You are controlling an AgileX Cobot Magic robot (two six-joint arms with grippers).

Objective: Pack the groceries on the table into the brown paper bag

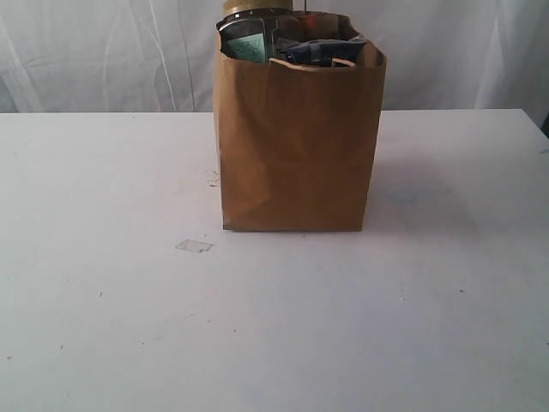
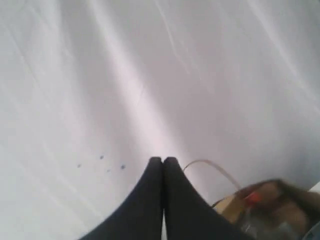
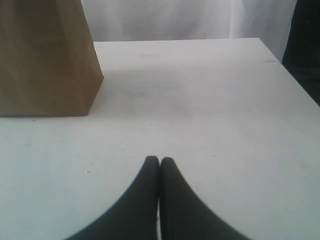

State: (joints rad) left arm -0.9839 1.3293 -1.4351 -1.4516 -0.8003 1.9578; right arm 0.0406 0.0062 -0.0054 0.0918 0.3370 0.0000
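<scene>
Since no loose item is seen on the table in front of or to either side of the brown paper bag, packing is judged complete or nearly so. The bag stands upright near the far edge of the table, its mouth open and filled to the rim, probably so that tall goods could be dropped in from above.

The yellow-lidded clear jar rises above the bag's rear left corner, with a teal label showing. Beside it a dark blue pack is noted, and a paper handle lies folded over the front rim. The other groceries are hidden by the bag's walls and cannot be counted or named.

The left gripper is recorded with fingers nearly closed and most likely something thin between them. It is aimed at the white curtain behind the bag, with the bag's rim and handle loop blurred at the frame corner, so a raised pose close above the mouth is inferred.

The right gripper is closed tip to tip and empty, held low over the table, apart from the bag's side wall.

Neither arm is caught in the exterior view. A pale patch on the table in front of the bag is too faint to identify.
</scene>
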